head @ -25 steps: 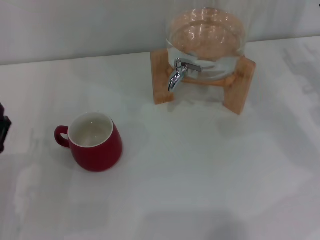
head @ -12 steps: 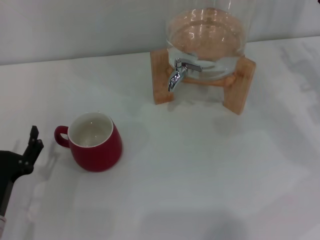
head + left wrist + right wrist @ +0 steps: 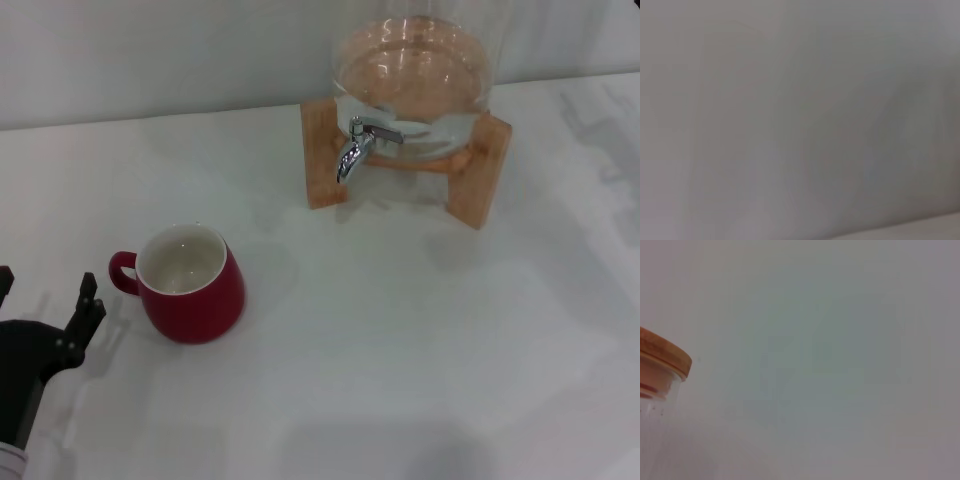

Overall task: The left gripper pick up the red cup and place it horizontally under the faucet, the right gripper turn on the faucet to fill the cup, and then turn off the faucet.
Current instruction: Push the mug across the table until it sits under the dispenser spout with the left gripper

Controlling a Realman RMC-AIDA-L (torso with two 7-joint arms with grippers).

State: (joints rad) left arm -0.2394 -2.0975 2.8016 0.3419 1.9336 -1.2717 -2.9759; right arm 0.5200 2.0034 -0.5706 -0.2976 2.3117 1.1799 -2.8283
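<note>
The red cup (image 3: 190, 285) stands upright on the white table, its white inside empty and its loop handle pointing left. My left gripper (image 3: 45, 283) is at the lower left edge of the head view, just left of the cup's handle. It is open, with its black fingers (image 3: 88, 300) apart, and it is not touching the cup. The chrome faucet (image 3: 352, 150) juts from the clear glass dispenser (image 3: 412, 70) on its wooden stand at the back, spout down. My right gripper is out of view.
The white table (image 3: 400, 330) runs to a pale wall at the back. The wooden stand (image 3: 322, 160) has legs either side of the faucet. The right wrist view shows only the dispenser's wooden lid (image 3: 662, 356) and the wall.
My left gripper has come in from the left edge toward the cup's handle, with more of its black body showing. The cup and the faucet have not moved.
</note>
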